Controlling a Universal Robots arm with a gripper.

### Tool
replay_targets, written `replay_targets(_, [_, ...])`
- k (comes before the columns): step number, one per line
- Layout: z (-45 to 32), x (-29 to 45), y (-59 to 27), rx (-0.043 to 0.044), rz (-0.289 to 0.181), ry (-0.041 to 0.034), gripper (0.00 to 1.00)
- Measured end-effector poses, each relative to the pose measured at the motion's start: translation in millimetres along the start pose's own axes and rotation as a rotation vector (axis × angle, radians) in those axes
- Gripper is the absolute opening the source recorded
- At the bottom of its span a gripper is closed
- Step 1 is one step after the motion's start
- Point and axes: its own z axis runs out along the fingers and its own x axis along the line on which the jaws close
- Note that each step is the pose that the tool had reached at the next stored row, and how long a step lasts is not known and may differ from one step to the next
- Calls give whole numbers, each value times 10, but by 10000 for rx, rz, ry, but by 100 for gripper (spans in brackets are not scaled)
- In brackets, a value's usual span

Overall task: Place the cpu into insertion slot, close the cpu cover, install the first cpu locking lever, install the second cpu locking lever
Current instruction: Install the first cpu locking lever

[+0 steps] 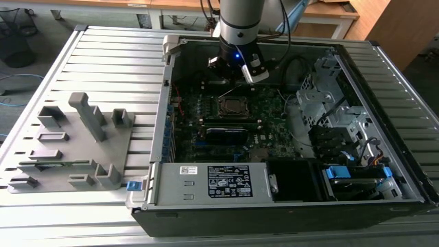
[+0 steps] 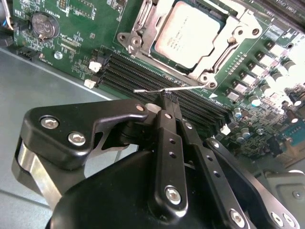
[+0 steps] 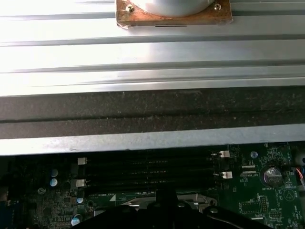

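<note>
The silver-grey cylindrical robot arm [image 1: 240, 18] drops in from the upper middle of the exterior view and stands nearly upright. Below it, the black wrist section [image 1: 235, 55] carries a small blue light, with a white block [image 1: 254, 72] just to the exterior view's right. In the second wrist view, the black metal two-fingered gripper [image 2: 166, 98] has its slim bolted fingers [image 2: 167, 143] drawn together. Their tips meet, and the linkage bars are folded in alongside.
</note>
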Motion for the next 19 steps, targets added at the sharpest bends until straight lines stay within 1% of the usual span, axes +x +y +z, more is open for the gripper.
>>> replay_targets(1, [1, 0, 1, -16, 1, 0, 11])
replay_targets(4, [6, 0, 0, -21, 1, -1, 11])
replay_targets(7, [25, 1, -5, -18, 1, 0, 11])
replay_targets(10, [27, 1, -6, -15, 1, 2, 11])
replay_targets(12, [51, 2, -11, -17, 1, 1, 11])
replay_targets(19, [60, 3, -13, -17, 1, 1, 11])
